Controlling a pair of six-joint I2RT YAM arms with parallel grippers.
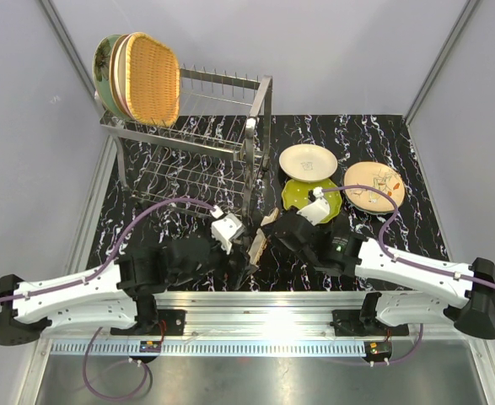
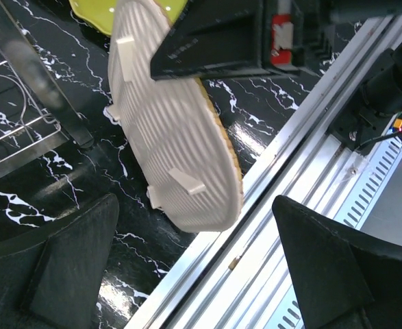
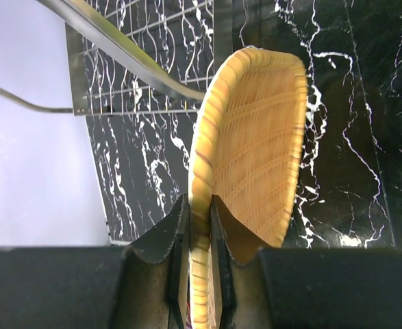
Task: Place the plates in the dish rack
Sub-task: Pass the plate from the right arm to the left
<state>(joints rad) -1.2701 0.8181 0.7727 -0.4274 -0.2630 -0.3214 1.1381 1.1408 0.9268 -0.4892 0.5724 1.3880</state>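
Black marbled tabletop — pale lilac walls around.

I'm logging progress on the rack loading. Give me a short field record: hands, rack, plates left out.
right hand: shut on rim of held wicker plate, plate on edge
left hand: open, beside that plate, not gripping
dish rack: racked plates upright at top left end
not racked: cream plate, lime plate, beige floral plate
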